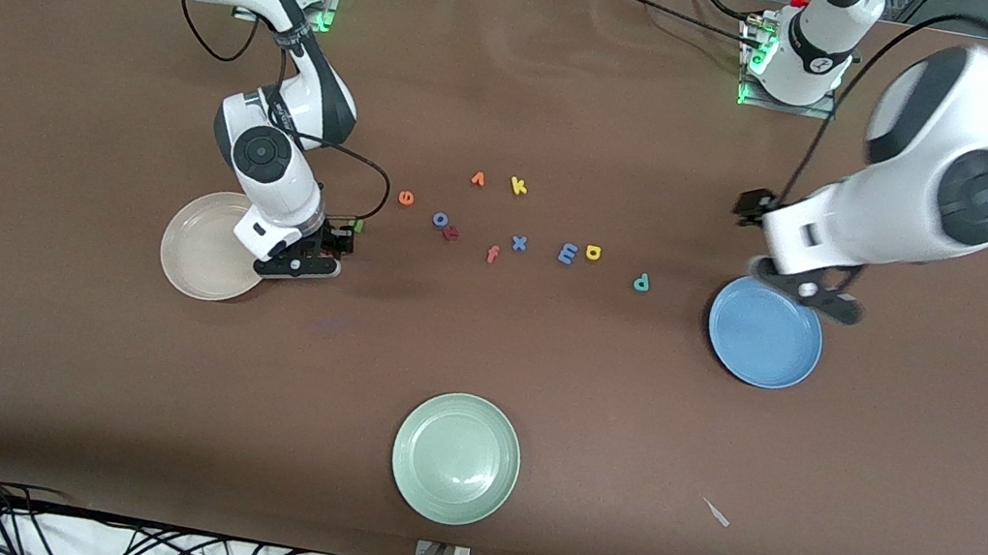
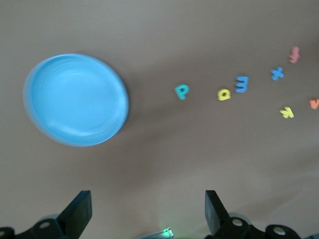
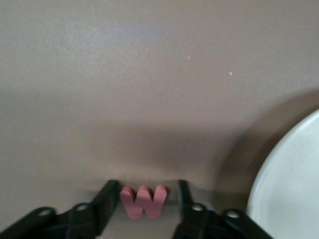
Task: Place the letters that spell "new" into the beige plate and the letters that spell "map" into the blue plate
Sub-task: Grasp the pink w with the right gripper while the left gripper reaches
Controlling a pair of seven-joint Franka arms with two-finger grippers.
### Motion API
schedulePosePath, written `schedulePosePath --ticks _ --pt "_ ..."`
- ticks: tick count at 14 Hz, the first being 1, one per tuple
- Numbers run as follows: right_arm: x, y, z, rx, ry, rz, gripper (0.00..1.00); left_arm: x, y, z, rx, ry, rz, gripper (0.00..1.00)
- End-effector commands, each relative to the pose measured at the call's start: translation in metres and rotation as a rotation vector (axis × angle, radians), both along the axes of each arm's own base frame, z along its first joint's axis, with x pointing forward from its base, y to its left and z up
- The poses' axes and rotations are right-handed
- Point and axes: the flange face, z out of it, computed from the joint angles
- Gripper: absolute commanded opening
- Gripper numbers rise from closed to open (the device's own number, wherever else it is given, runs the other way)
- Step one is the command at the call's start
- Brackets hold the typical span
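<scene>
While closing on the salmon-pink w (image 3: pixel 144 201), the right gripper (image 3: pixel 144 204) adjoins the beige plate (image 3: pixel 294 184).

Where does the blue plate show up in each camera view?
Front view: blue plate toward the left arm's end of the table, under the left gripper.
Left wrist view: blue plate, large, beside the teal p.
Right wrist view: not in it.
Shared landmark: teal p.

Left gripper (image 2: pixel 148 211) fingers spread wide above bare table (image 2: pixel 164 154). Blue plate (image 2: pixel 76 99) ahead; teal p (image 2: pixel 182 91), yellow a (image 2: pixel 224 94), blue m (image 2: pixel 241 84) lined up beside it.
</scene>
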Motion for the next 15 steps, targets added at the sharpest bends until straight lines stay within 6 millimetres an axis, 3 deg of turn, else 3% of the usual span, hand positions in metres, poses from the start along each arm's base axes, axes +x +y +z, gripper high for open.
schedulePosePath --ticks 1,4,7,11,13,15 --pt "0.0 0.0 -0.004 -0.019 0.002 -0.004 0.35 0.006 -0.051 -0.061 -0.064 0.056 -0.198 1.0" --pt "0.001 0.001 0.002 -0.017 -0.006 0.002 0.31 -0.005 -0.095 -0.115 -0.063 0.03 -0.308 1.0" --pt "0.021 0.001 0.044 -0.067 0.023 0.013 0.31 -0.04 -0.134 -0.183 -0.018 -0.071 -0.438 1.0" --pt "0.04 -0.007 0.093 -0.119 0.062 0.102 0.31 -0.084 -0.142 -0.253 -0.044 -0.212 -0.516 0.96" --pt "0.041 -0.031 0.104 -0.144 0.075 0.133 0.31 -0.109 -0.154 -0.274 -0.059 -0.263 -0.504 0.97" --pt "0.035 -0.059 0.111 -0.162 0.091 0.178 0.31 -0.112 -0.156 -0.276 -0.059 -0.262 -0.504 0.96"
